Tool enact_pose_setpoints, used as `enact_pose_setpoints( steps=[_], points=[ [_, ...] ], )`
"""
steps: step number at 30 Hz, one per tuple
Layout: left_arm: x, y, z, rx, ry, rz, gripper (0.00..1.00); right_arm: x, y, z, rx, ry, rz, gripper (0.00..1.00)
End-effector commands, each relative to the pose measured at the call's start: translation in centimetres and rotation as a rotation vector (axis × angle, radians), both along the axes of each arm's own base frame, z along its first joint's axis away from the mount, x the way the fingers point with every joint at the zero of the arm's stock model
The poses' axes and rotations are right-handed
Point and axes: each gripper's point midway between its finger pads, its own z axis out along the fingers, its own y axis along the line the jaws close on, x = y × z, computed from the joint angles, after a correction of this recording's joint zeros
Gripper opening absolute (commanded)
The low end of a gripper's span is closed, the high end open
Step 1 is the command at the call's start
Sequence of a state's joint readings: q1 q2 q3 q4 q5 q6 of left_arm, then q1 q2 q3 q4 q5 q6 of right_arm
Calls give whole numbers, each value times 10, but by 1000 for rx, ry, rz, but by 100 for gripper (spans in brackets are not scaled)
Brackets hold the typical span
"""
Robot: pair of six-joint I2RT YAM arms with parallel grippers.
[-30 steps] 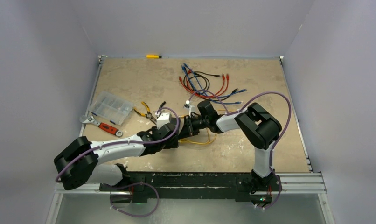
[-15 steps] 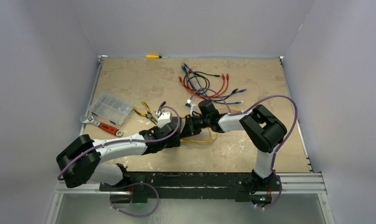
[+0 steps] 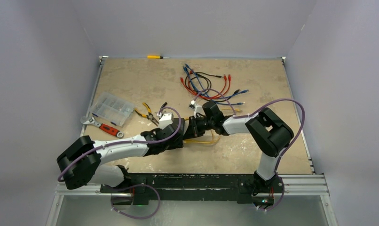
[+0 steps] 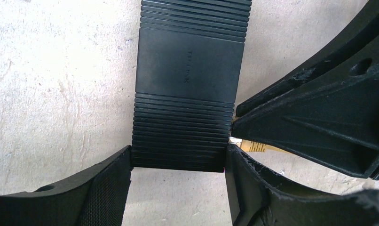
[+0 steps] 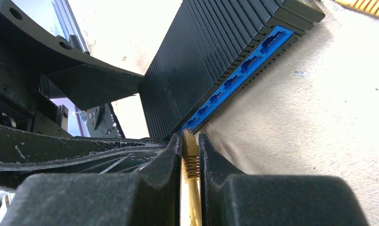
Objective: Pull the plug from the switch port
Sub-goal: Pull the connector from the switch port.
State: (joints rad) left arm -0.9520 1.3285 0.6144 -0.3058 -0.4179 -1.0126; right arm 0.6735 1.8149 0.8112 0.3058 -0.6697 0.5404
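The tan surface (image 3: 253, 89) carries a bundle of loose cables (image 3: 206, 82) at the far side and a clear compartment box (image 3: 111, 108) at the left. Both arms meet near its middle. There lies the switch (image 4: 190, 70), a flat ribbed black box. The left gripper (image 4: 178, 162) is half closed on it, a finger pressed against each long side of its near end. Along one edge runs a blue row of sockets (image 5: 244, 68). The right gripper (image 5: 190, 141) is closed narrow on the yellow plug (image 5: 190, 149), whose tip sits at the nearest socket; how deep it is seated I cannot tell.

The likely trouble is the latch. If it is not pressed down, a pull would drag the switch through the left gripper's hold instead of freeing the plug. The narrow fingers could also slide back along the plug's ribbed boot and strain the yellow cable (image 3: 201, 140).
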Motion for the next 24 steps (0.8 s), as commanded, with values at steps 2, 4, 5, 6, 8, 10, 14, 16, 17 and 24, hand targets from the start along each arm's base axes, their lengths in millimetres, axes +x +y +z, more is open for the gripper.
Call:
enact_pose_setpoints(
  steps=[2,4,5,6,8,10,14,16,17,24],
  points=[
    [-24,99,-25,403,74,101,0,-9,-13,20,48,28,14,0],
    [-24,101,-23,402,69,114,0,-10,-15,21,58,32,18,0],
    [-24,102,-22,405,66,121,0,-11,-17,20,61,35,18,0],
    [-25,104,-22,410,66,129,0,-11,-18,21,64,37,19,0],
    [-25,106,-22,415,66,140,0,-11,-21,21,69,42,19,0],
    [-26,107,-22,418,68,142,0,-10,-26,21,69,42,12,0],
    [-23,99,-22,400,67,105,0,-6,-31,21,64,36,2,0],
    [-22,90,-24,376,70,57,0,-4,-30,23,65,25,1,0],
    [-22,86,-24,367,72,41,0,-1,-29,25,68,18,-2,0],
    [-19,55,-25,276,65,-110,0,22,-22,37,59,-43,-47,0]
  ],
)
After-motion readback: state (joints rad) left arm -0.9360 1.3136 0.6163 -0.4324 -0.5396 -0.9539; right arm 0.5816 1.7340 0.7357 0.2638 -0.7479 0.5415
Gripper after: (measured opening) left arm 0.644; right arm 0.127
